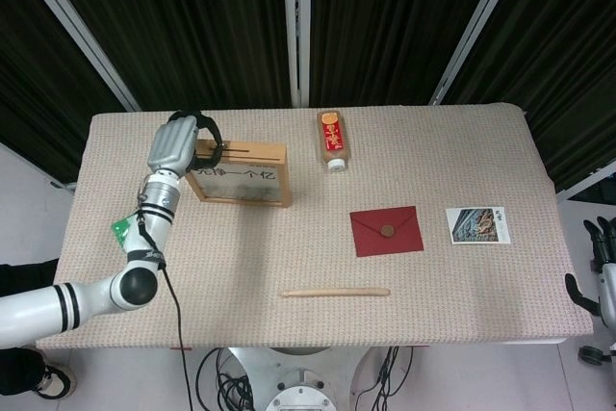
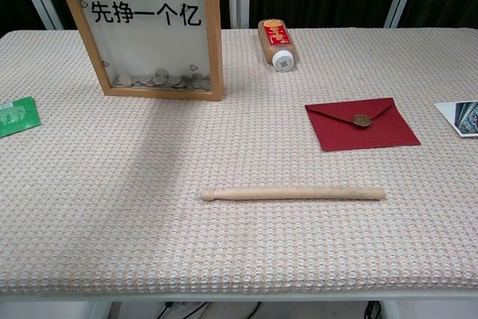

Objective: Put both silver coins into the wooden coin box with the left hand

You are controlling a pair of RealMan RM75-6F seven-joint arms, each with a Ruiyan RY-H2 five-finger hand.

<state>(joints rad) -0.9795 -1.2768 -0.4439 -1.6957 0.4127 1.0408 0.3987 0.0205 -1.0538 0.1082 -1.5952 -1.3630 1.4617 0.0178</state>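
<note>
The wooden coin box (image 1: 241, 176) stands upright at the back left of the table, its clear front (image 2: 149, 28) printed with characters. Several silver coins (image 2: 160, 78) lie heaped inside at its bottom. My left hand (image 1: 178, 144) hovers at the box's top left corner, its dark fingertips (image 1: 209, 137) curled over the top edge by the slot. Whether a coin sits between them is hidden. No loose coin shows on the table. My right hand (image 1: 599, 249) hangs off the table's right edge, fingers apart and empty. The chest view shows neither hand.
A brown bottle (image 1: 332, 139) lies to the right of the box. A red envelope (image 1: 386, 231), a picture card (image 1: 477, 224) and a wooden stick (image 1: 336, 292) lie further right and nearer. A green card (image 1: 120, 228) lies by my left forearm.
</note>
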